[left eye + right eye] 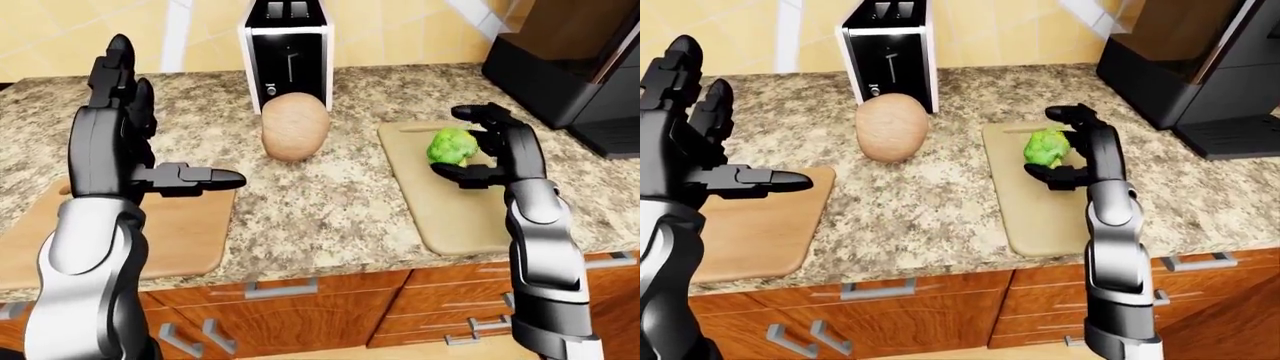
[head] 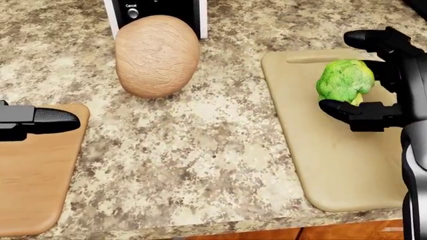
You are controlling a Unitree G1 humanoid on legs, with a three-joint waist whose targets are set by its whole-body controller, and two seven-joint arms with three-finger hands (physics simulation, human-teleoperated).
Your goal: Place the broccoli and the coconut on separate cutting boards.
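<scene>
The green broccoli [image 2: 344,80] sits on the pale cutting board [image 2: 334,165] at the right of the head view. My right hand [image 2: 339,71] stands open about it: the upper finger is clear of its top, and the thumb lies along its lower side. The brown coconut [image 2: 156,55] rests on the granite counter [image 2: 200,150] just below the toaster, on neither board. My left hand [image 1: 170,127] is open and raised over the wooden cutting board [image 2: 33,180] at the left, with its thumb pointing right.
A black and white toaster [image 1: 288,52] stands behind the coconut. A dark coffee machine [image 1: 580,67] fills the counter's top right. The counter edge, with wooden drawers [image 1: 300,315] below, runs along the bottom of the eye views.
</scene>
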